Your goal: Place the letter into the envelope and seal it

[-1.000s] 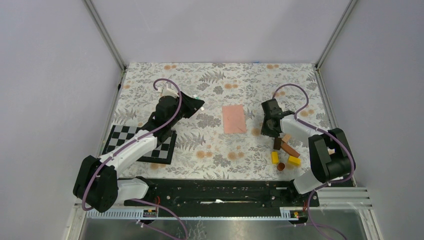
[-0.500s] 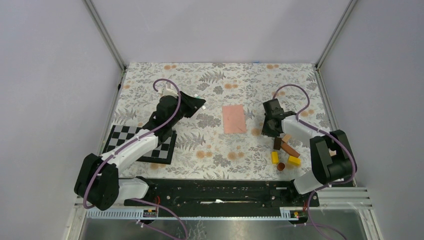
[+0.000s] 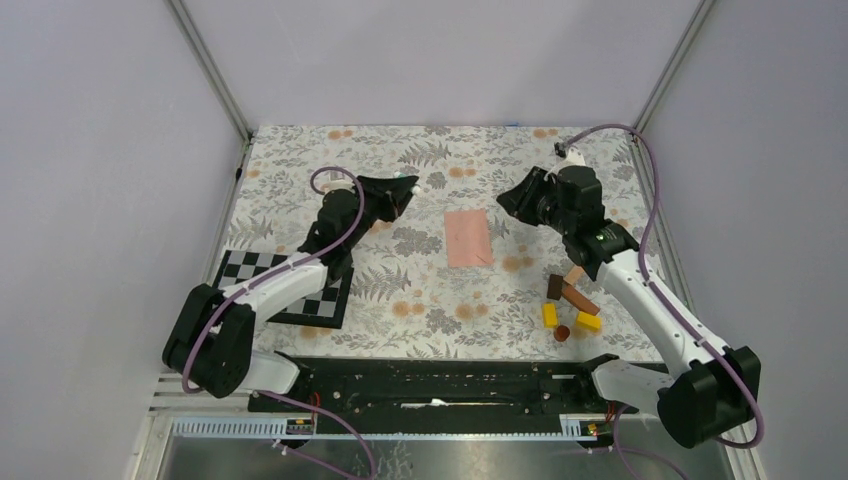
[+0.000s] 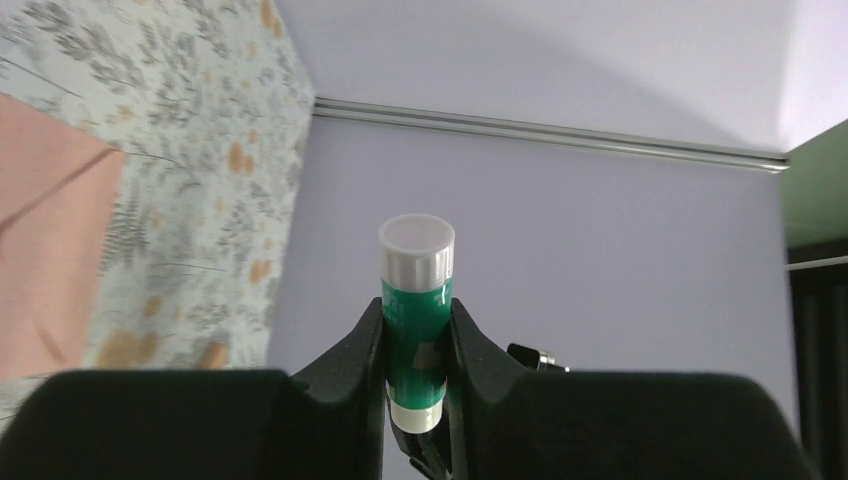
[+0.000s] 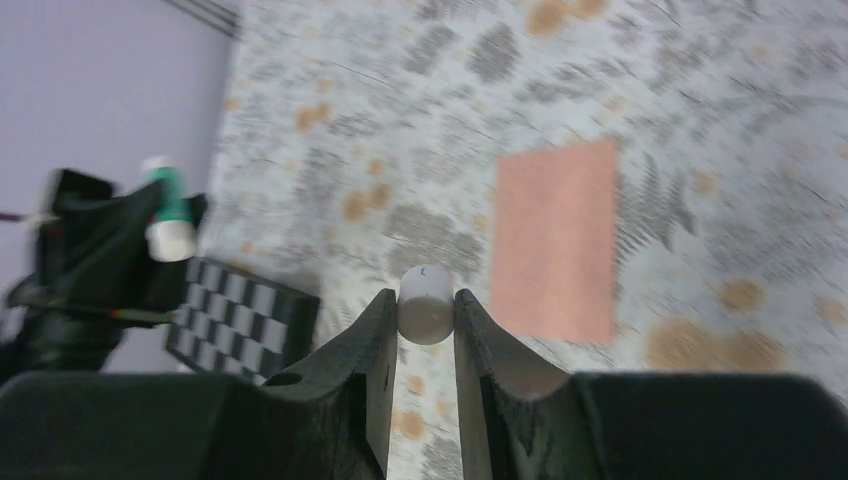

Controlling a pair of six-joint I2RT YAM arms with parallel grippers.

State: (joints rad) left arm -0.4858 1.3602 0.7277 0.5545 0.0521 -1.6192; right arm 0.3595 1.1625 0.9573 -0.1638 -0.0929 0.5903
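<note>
Now we see the left gripper (image 4: 415,312) closed snugly on a green glue stick (image 4: 416,262), its fingers pressed against the green barrel with the stick's white end standing up past the fingertips. We find the right gripper (image 5: 424,312) likewise narrowed down, pinching a small round white cap (image 5: 426,290) between its two fingers. Both grippers are lifted off the flowered table (image 3: 480,160) and turned towards each other across its middle. Between them we see the envelope (image 3: 468,238), salmon pink, lying flat on the table with its long side running away from the arms, apart from both grippers and touched by neither. To the left, partly under the left arm, we make out the checkerboard (image 3: 240,272). To the right, near the right arm, lies a small cluster of brown and yellow blocks (image 3: 572,305), well clear of the envelope.
</note>
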